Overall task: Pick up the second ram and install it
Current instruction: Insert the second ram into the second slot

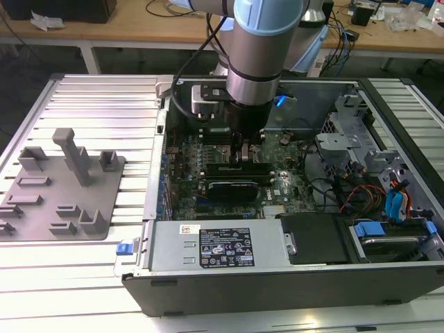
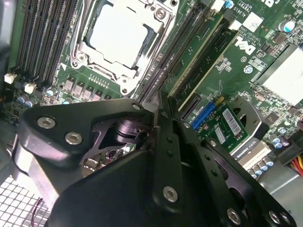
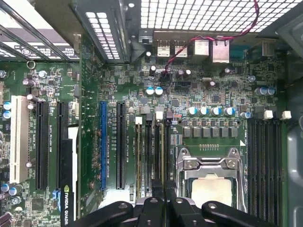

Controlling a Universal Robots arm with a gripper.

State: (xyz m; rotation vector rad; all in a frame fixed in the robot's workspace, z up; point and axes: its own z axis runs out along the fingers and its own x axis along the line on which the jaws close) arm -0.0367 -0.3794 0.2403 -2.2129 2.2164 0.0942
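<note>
My gripper hangs from the arm inside the open computer case, low over the motherboard. In both wrist views its two black fingers are pressed together, tips right above the black memory slots beside the processor socket. In the second wrist view the tips meet in line with one of these slots. The second ram is in view: a green stick stands in the slots right at the fingertips. The grey moulded tray on the exterior view's left carries no stick.
The case walls ring the board. A black graphics card lies just in front of the gripper, and the power supply lies nearer the camera. Drive cages and cables crowd the exterior view's right. More memory slots flank the socket's other side.
</note>
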